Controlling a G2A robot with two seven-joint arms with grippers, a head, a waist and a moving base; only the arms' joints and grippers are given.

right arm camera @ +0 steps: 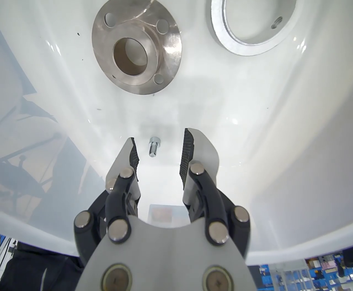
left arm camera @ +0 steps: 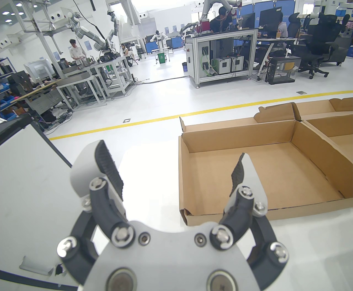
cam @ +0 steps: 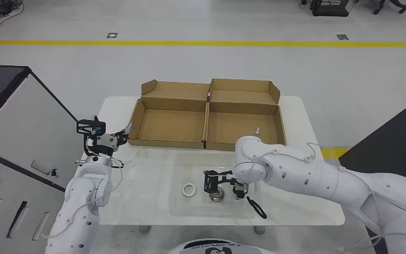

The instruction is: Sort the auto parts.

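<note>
My right gripper [right arm camera: 160,136] hangs open low inside the white tray [right arm camera: 262,143], with a small silver bolt [right arm camera: 153,147] lying between its fingers, closer to one pad. Farther along the tray floor lie a steel flange [right arm camera: 136,52] and a pale metal ring [right arm camera: 251,24]. From above, the right gripper [cam: 223,184] is over the tray [cam: 190,170], beside the flange [cam: 217,195] and the ring [cam: 188,189]. My left gripper [left arm camera: 172,150] is open and holds nothing, just off the near corner of the left cardboard box [left arm camera: 262,176]; its place in the top view is the table's left side [cam: 120,135].
Two open cardboard boxes sit side by side at the table's back, the left box [cam: 170,124] with a bare floor, the right box [cam: 244,127] holding a small bolt [cam: 257,131]. A dark-edged panel [cam: 25,127] stands left of the table.
</note>
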